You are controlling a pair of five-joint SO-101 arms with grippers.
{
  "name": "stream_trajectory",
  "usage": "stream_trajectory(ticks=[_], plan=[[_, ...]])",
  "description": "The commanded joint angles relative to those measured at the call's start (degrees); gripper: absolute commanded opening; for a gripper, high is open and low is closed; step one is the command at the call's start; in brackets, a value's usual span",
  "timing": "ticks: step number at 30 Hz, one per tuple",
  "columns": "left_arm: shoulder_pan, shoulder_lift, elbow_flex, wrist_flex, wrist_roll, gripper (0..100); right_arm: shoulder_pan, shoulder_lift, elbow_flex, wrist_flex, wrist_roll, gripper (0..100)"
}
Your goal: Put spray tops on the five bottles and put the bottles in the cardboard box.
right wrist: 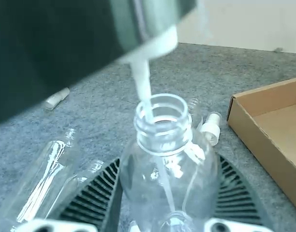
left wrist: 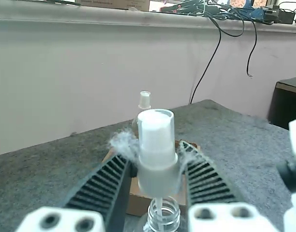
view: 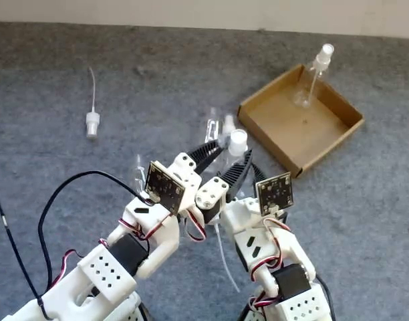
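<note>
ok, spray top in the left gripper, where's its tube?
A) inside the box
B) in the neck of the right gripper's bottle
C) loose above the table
B: the spray top in the left gripper has its tube dipping into the open neck of the bottle clamped in the right gripper.

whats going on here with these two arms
The left tool holds a spray top with its tube dipped into the neck of a clear bottle, which the right tool grips. The top is not yet seated on the neck. One capped bottle stands in the cardboard box. A second spray top and uncapped bottles lie on the table.
</note>
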Motion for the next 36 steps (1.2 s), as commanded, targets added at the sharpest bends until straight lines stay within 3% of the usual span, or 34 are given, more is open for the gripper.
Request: stream_trajectory(ticks=[1, 8, 18, 30, 36], plan=[[0.9, 0.6, -2.9, -1.2, -0.3, 0, -0.3, -0.7, 5.9, -1.5, 0.0, 20.0], [0.5, 9.3, -6.1, -1.2, -0.3, 0, 0.0, -0.7, 6.2, -1.5, 0.0, 19.9], [0.6, 4.9, -5.8, 5.6, -0.4, 0, 0.2, -0.7, 6.2, -1.5, 0.0, 19.9], [0.5, 4.4, -5.6, 5.6, -0.4, 1, 0.2, -0.7, 6.1, -1.5, 0.0, 19.9], [0.5, 3.5, -5.6, 10.6, -0.1, 16, 0.2, -0.7, 6.1, -1.5, 0.0, 19.9]])
